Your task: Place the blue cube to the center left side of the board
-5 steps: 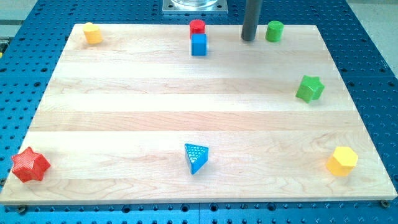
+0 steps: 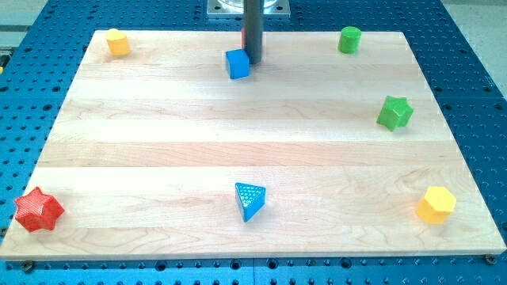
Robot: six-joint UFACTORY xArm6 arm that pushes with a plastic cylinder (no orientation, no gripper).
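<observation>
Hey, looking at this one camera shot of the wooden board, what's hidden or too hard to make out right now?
- Red block behind the dark rod, camera view: only a red sliver shows left of the rod, so its shape cannot be made out.
- My tip and the blue cube: the tip sits at the cube's right, but actual contact cannot be confirmed.
- Rod's upper part: cut off by the view's top edge.

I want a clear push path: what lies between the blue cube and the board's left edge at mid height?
Nothing: in the camera view, bare wood runs from the blue cube down-left to that edge. My tip sits at the cube's right side.
</observation>
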